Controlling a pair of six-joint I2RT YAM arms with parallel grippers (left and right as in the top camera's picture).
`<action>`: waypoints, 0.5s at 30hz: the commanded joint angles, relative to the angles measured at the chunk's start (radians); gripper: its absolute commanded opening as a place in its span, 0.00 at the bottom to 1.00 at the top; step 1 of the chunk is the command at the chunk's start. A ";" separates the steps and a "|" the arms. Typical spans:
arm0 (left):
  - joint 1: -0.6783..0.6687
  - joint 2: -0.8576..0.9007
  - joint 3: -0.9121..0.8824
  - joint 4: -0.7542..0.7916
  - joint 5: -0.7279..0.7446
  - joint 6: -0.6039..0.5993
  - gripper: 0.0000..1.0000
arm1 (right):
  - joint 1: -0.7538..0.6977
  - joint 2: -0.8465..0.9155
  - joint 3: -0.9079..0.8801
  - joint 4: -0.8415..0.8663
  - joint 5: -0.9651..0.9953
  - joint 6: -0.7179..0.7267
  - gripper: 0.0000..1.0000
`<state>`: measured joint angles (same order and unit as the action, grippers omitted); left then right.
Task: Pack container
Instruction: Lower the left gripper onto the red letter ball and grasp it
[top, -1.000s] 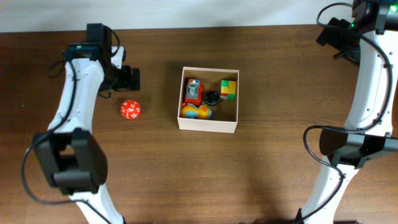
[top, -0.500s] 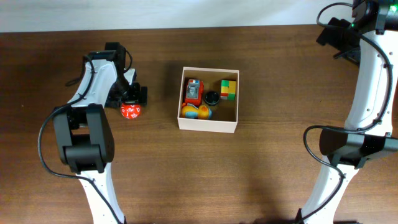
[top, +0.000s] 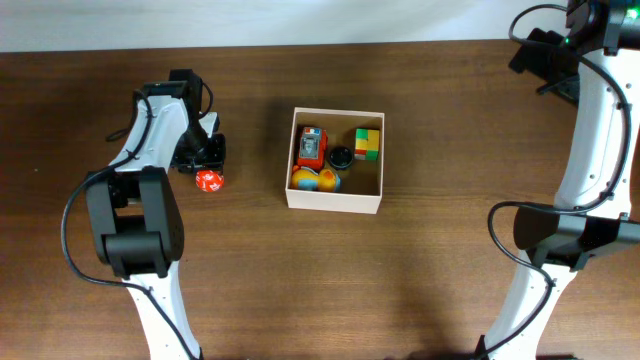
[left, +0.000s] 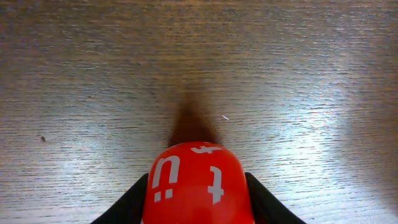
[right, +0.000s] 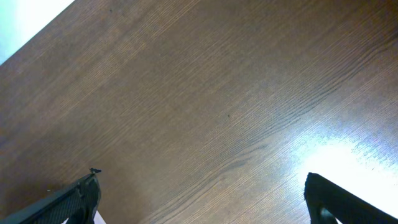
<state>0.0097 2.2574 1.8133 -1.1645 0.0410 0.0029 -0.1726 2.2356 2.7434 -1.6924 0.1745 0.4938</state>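
Observation:
The container (top: 333, 201) sits mid-table, white-walled and tan inside. It holds a red toy car (top: 311, 147), a black round piece (top: 340, 156), a green, yellow and red block (top: 367, 143) and a yellow-blue duck toy (top: 316, 180). Left of it, a red die with white markings (top: 209, 180) lies on the wood. My left gripper (top: 207, 166) points down over the die. In the left wrist view its black fingers (left: 127, 205) press both sides of the die (left: 194, 183). My right gripper (right: 202, 190) hangs open over bare wood at the far right (top: 545, 55).
The dark wooden table (top: 440, 270) runs to a white back edge near the top of the overhead view. Both arm bases stand at the front left and front right.
My left arm swung in over the red die and its fingers closed from wide open onto the die's sides. The right arm has not moved.

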 joint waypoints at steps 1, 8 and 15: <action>0.000 0.014 0.020 -0.023 0.068 0.001 0.33 | -0.005 -0.021 0.003 -0.006 0.002 0.001 0.99; -0.001 0.014 0.143 -0.114 0.151 0.002 0.33 | -0.005 -0.021 0.003 -0.006 0.002 0.001 0.99; -0.001 0.014 0.325 -0.211 0.354 0.121 0.33 | -0.005 -0.021 0.003 -0.006 0.002 0.001 0.99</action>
<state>0.0078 2.2688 2.0586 -1.3590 0.2298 0.0322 -0.1726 2.2356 2.7434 -1.6928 0.1745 0.4938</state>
